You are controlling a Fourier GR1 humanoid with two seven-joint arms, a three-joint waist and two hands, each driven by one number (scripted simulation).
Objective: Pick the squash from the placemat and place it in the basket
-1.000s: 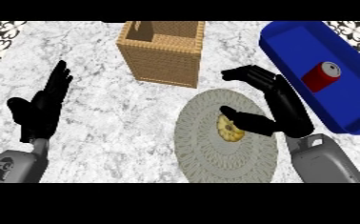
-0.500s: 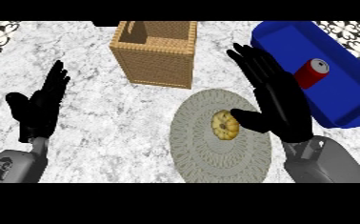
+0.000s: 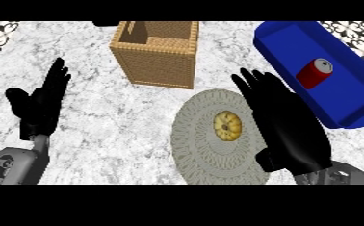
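Right hand (image 3: 284, 124), fingers straight and holding nothing, has swung back from the squash (image 3: 227, 125) to the placemat's right edge.

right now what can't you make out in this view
- Head view: the basket's floor, hidden by its own walls.
- Right edge of the placemat, covered by the right hand.
- Blue bin's far side, cut off by the right edge.

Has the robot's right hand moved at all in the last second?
Yes. The right hand has swung around: its fingers pointed left over the placemat, and now they point up along the placemat's right edge, beside the squash.
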